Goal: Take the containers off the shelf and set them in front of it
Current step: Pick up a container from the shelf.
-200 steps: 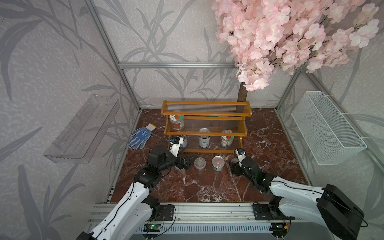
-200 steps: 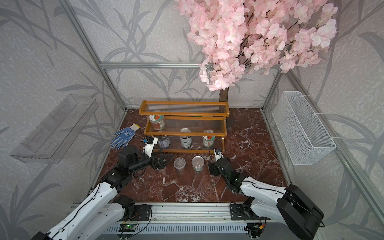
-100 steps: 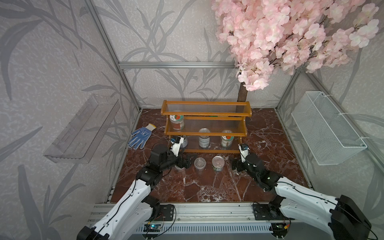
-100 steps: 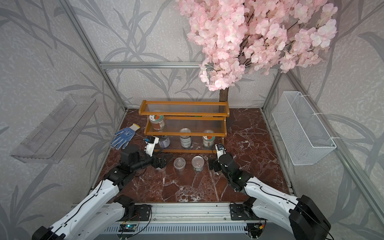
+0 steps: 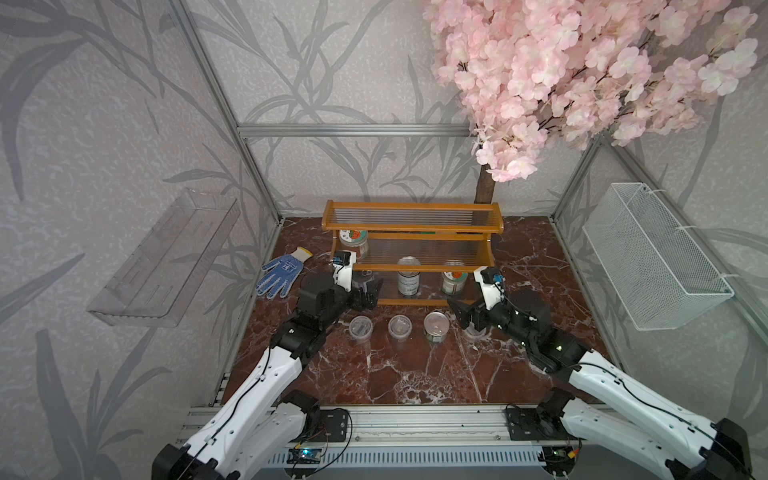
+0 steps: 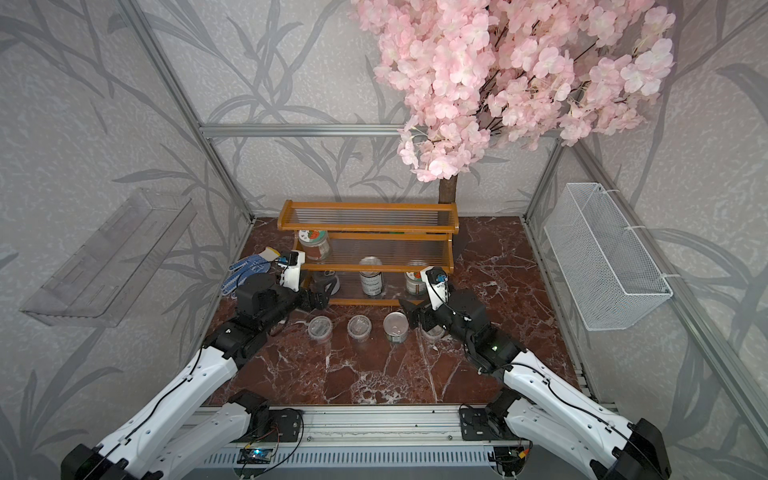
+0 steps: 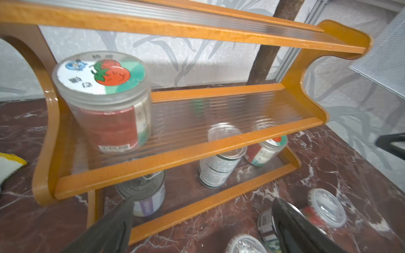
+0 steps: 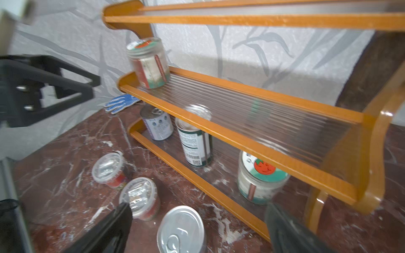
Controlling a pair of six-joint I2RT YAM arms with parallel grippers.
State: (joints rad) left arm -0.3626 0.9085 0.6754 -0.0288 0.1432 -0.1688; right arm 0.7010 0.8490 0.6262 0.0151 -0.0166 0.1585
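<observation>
We are working about halfway through the clearing. In front of the orange-brown wooden three-tier shelf (image 5: 411, 227), on the red-brown marble floor (image 5: 415, 374), two clear lidded plastic cups (image 5: 360, 327), a pull-tab metal tin (image 5: 436, 326) and a partly hidden fourth container (image 5: 473, 332) are standing. Our right gripper (image 5: 463, 318) is hanging over that last one, jaws apart, holding nothing. Four more are sitting on the shelf. Our left gripper (image 5: 371, 289), jaws spread and empty, is facing the tomato-lidded jar on the middle tier. By our judgement, it needs to straddle that jar and close.
</observation>
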